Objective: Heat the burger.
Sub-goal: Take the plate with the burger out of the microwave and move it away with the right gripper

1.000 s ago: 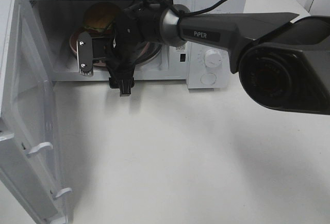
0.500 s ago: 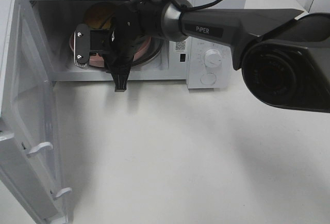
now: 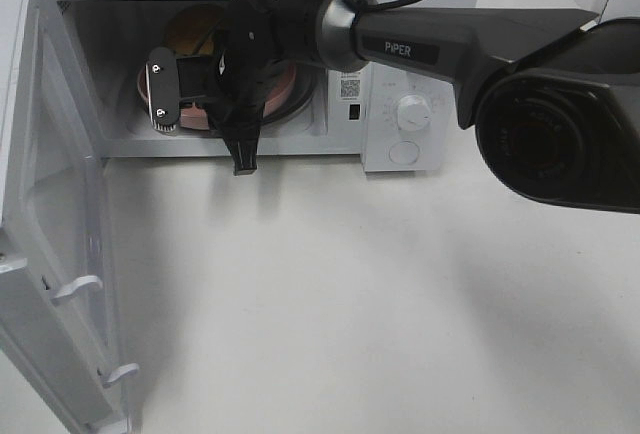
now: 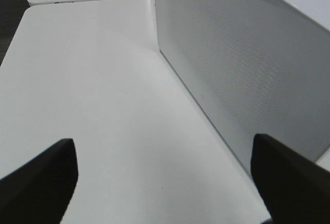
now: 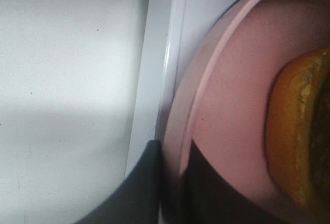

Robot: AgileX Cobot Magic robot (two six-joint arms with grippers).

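Inside the open microwave (image 3: 345, 14), on the turntable, sat the pink plate (image 3: 285, 89) w/ the burger (image 3: 190, 24) on it; burger mostly hidden behind the right arm in the high view, only part of the golden bun showing. Right wrist view caught the bun edge (image 5: 304, 131) well inboard of the plate rim (image 5: 206, 79).

Right end effector (image 5: 172, 177) was clamped on that rim, one finger (image 5: 149, 182) outside it, the other on the inner face, at the cavity's front sill. Left end effector (image 4: 165, 182) was released, jaws wide, nothing between them, hovering over the counter (image 4: 103, 105) beside the microwave's side wall.

Handling, judged from looks: burger is tall, stacked, soft — bun would squash, layers could slide or topple if tilted or jerked. Prob. light. Best not to grab it directly; take the plate instead. Plate looks stiff, smooth, maybe slippery, so a rim pinch needs a deep bite & level carry. Grip on the near rim, clear of the bun, seemed the sensible spot. Door (image 3: 60, 254) stood wide open, not yet shut for heating.
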